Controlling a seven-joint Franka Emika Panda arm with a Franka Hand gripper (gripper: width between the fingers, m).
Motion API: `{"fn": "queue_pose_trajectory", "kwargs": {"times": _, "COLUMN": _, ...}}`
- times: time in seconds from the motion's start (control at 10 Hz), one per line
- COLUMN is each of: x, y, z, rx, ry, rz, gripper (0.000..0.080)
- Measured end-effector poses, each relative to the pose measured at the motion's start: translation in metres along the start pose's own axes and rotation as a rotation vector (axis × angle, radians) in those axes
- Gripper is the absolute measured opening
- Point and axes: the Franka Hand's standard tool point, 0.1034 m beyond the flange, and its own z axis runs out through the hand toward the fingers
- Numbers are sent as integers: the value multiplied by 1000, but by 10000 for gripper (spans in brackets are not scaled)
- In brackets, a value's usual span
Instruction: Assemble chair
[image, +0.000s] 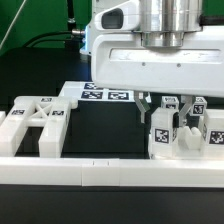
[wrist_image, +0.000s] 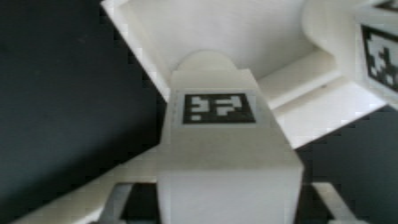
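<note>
Closest to the wrist camera, a tagged chair piece (wrist_image: 217, 130) sits between the fingers of the gripper (image: 146, 112), already clamped, at the exterior view's right, apart from the X-braced frame (image: 35, 120); probably a grasp, needing turning next.

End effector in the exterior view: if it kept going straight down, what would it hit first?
Probably the tagged white chair piece right beneath the end effector; the wrist view shows that piece filling the gap between its fingers. They have already closed on it.
</note>
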Motion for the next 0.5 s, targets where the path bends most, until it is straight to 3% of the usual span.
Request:
{"fn": "queue_pose_trajectory", "kwargs": {"times": 0.3, "x": 2, "y": 3, "z": 0, "rx": -2, "ry": 5, "rz": 343, "gripper": 287}}
{"fn": "queue_pose_trajectory", "kwargs": {"times": 0.5, "x": 2, "y": 5, "z": 0, "rx": -17, "ry": 1, "rz": 540, "gripper": 287}}
